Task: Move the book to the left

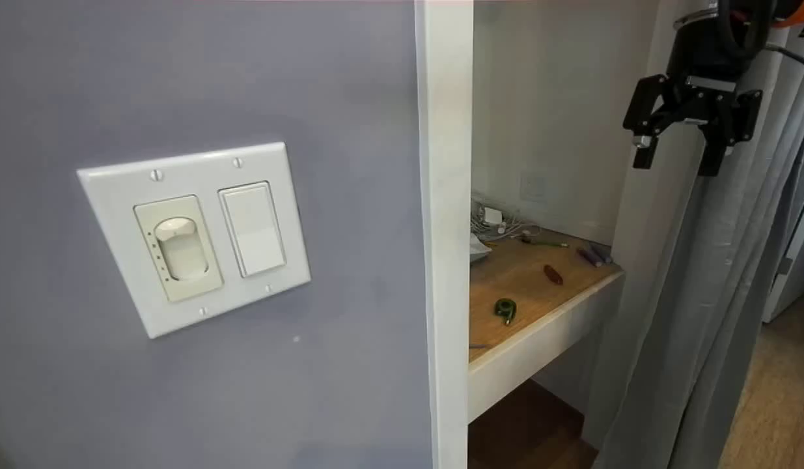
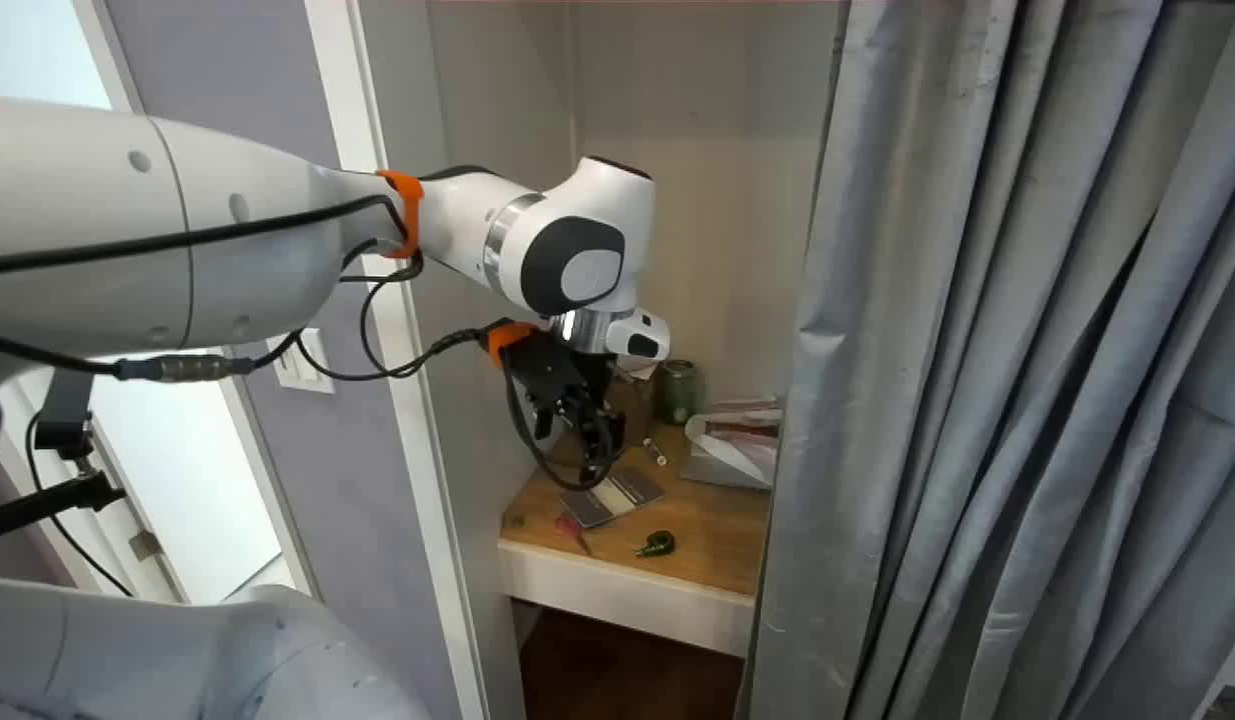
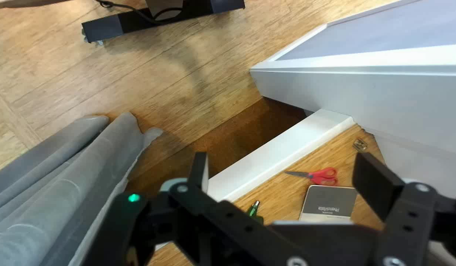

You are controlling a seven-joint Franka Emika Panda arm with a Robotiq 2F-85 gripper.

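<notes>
The book [image 2: 617, 497], grey with a cream band, lies flat on the wooden shelf in an exterior view. Part of it also shows in the wrist view [image 3: 329, 201], with light lettering; its lower part is hidden behind the gripper body. In an exterior view a white post hides that part of the shelf, so the book does not show there. My gripper [image 1: 678, 159] is open with nothing between its fingers, well above the shelf. It also shows in the wrist view [image 3: 281, 171], where its spread fingers frame the shelf edge, and above the book area in an exterior view [image 2: 585, 455].
Red-handled scissors [image 3: 325, 176] lie beside the book. A green coiled item [image 2: 656, 544] lies near the shelf's white front edge [image 2: 627, 590]. A green jar [image 2: 679, 392] and a bag [image 2: 742, 445] stand behind. A grey curtain [image 2: 977, 350] and a side wall flank the shelf.
</notes>
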